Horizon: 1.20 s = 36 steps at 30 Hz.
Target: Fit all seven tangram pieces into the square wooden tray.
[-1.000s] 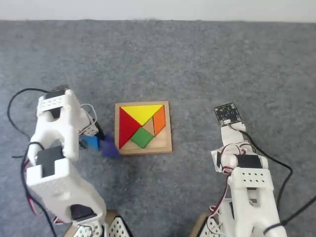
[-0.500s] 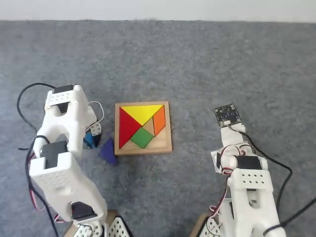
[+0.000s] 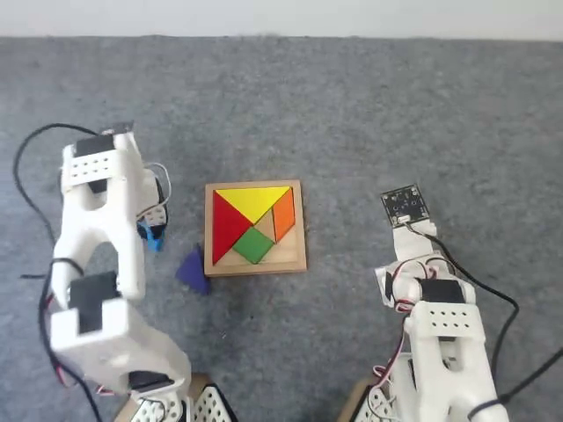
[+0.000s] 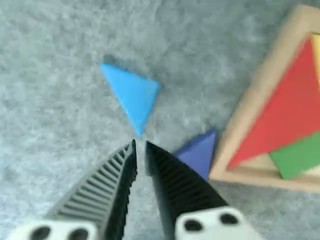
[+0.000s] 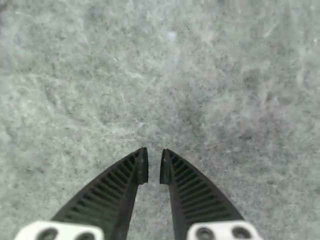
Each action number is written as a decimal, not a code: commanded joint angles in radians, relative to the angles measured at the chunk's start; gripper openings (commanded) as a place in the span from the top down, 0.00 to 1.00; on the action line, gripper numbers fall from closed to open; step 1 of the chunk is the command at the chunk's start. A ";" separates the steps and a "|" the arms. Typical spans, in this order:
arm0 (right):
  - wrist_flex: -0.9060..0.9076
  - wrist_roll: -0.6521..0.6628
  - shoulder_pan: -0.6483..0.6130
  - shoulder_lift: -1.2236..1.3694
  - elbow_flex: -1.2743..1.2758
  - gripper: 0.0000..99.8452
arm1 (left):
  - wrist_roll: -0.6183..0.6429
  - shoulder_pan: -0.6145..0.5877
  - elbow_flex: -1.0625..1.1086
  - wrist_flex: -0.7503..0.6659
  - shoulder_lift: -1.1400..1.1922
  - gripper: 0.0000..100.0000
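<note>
At mid-table, on the grey carpet [image 3: 369,114], the square wooden tray [image 3: 300,262] is laid flat. Four pieces are seated in it: a yellow triangle [image 3: 253,201] along the far side, a red triangle [image 3: 226,227] along the left side, an orange parallelogram [image 3: 283,215] at the right and a green square [image 3: 254,245] near the middle. Bare wood is left along the near side. Two pieces are found outside the tray. A dark blue triangle [image 3: 193,269] is set just beside the tray's near-left corner, and a light blue triangle [image 4: 133,94] lies farther left, on the carpet. The left gripper [image 4: 140,146] is held over the carpet with its tips at one corner of the light blue triangle; its jaws are drawn almost together and nothing is gripped. Well to the right of the tray, the right gripper [image 5: 151,165] is poised above bare carpet, likewise closed on nothing.
</note>
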 commanded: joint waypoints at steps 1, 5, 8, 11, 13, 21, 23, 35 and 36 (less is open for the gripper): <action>-0.019 0.009 0.007 -0.024 -0.006 0.94 | -0.023 -0.008 -0.033 0.051 -0.123 0.80; -0.013 0.009 0.007 -0.024 -0.009 0.94 | -0.021 -0.008 -0.022 -0.018 -0.023 0.68; -0.013 0.011 0.007 -0.024 -0.009 0.94 | -0.028 -0.008 -0.025 -0.081 0.097 0.68; -0.012 0.011 0.007 -0.024 -0.009 0.93 | -0.031 -0.009 -0.050 -0.118 0.193 0.68; -0.012 0.011 0.007 -0.024 -0.009 0.93 | -0.029 -0.009 -0.084 -0.115 0.236 0.68; -0.012 0.011 0.007 -0.024 -0.009 0.93 | -0.075 -0.127 -0.124 -0.101 0.210 0.70; -0.012 0.011 0.007 -0.024 -0.011 0.93 | -0.103 -0.157 -0.122 -0.101 0.199 0.71; -0.012 0.011 0.007 -0.024 -0.006 0.93 | -0.112 -0.187 -0.122 -0.173 0.204 0.71; -0.012 0.011 0.007 -0.024 -0.006 0.93 | -0.109 -0.187 -0.122 -0.173 0.204 0.71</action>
